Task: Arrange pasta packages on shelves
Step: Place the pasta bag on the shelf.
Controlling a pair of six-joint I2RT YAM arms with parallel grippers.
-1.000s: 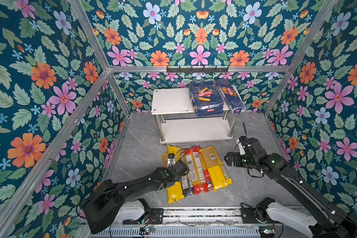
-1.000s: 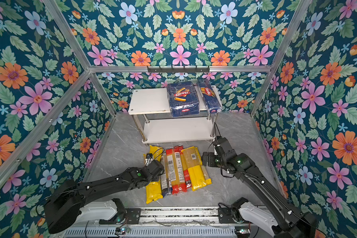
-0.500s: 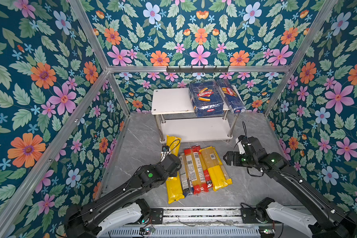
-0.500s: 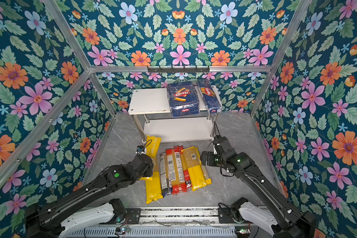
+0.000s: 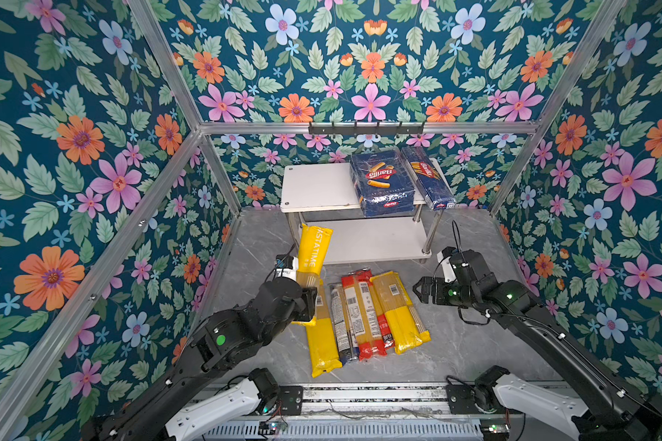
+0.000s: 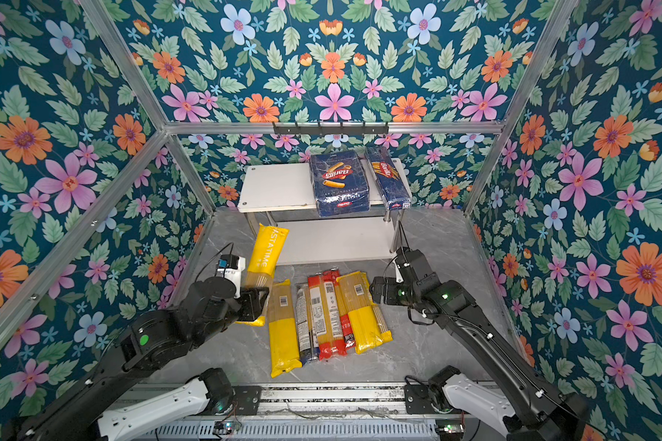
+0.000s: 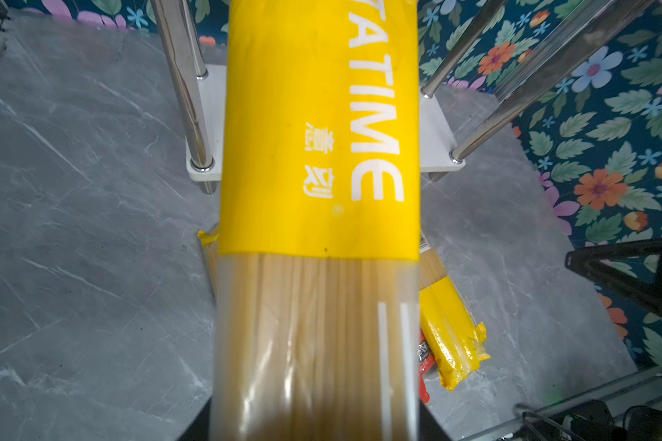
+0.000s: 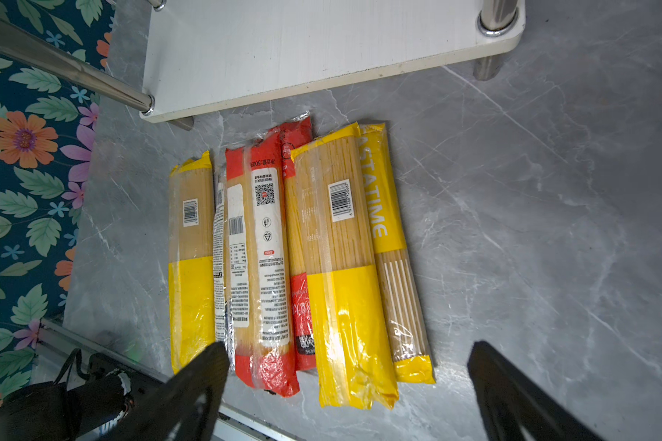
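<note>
My left gripper (image 5: 308,301) is shut on the clear lower part of a long yellow spaghetti bag (image 5: 314,248). The bag is off the floor, and its far end tilts up toward the shelves' left front corner. It fills the left wrist view as the yellow bag (image 7: 318,152). The shelves (image 5: 318,187) stand at the back, with a dark-blue rigatoni bag (image 5: 383,183) and a blue spaghetti pack (image 5: 429,177) on the top board. The lower board (image 5: 371,240) is bare. Several pasta packages (image 5: 364,309), yellow and red, lie side by side on the floor. My right gripper (image 5: 421,292) hovers open beside them.
A black hook rail (image 5: 365,128) hangs on the back wall above the shelves. Flowered walls with aluminium posts (image 5: 218,168) close in three sides. The arms' base rail (image 5: 360,397) runs along the front edge. Grey marble floor (image 5: 474,343) lies to the right of the packs.
My left arm has lifted the yellow bag off the left side of the pile and carried it up and toward the shelves. The right arm has stayed in place, open.
</note>
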